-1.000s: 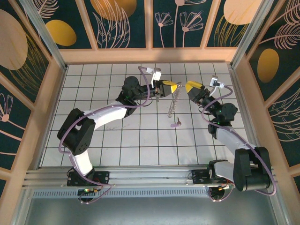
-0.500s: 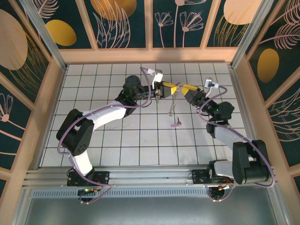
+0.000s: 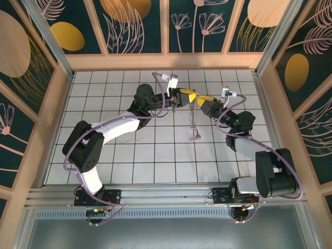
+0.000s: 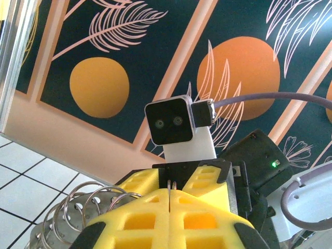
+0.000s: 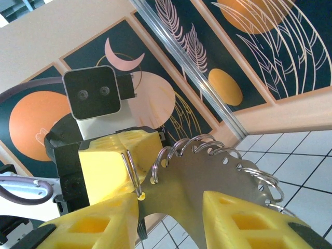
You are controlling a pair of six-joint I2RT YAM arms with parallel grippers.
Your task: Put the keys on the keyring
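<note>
My left tool (image 3: pixel 191 97) is clamped shut on the top end of the keyring (image 3: pixel 193 116), just above the middle of the top view. In its wrist view my two yellow pads meet along a single seam at the bottom centre. A thin metal edge is pinched in that seam, and a row of wire rings curls out at the lower left of the frame. From that grip the keyring runs down the top view as a narrow strip towards the centre.

My right tool (image 3: pixel 201 100) sits just to the right of the left one, nose to nose with it, the yellow tips close together. Its jaws stand apart. In its wrist view one yellow finger rises from the lower left and the other from the lower right. The keyring's flat grey plate, punched with small holes and threaded with rings, lies in the gap between them. Whether either finger presses on the plate I cannot tell. At the left centre of that frame my left tool's yellow block has one ring against it.

The key (image 3: pixel 195 137) is the small pink thing at the lower end of the keyring, over the white tiles of the surface (image 3: pixel 155 161) at the centre of the top view. I cannot tell whether it touches the keyring or is threaded on it.
</note>
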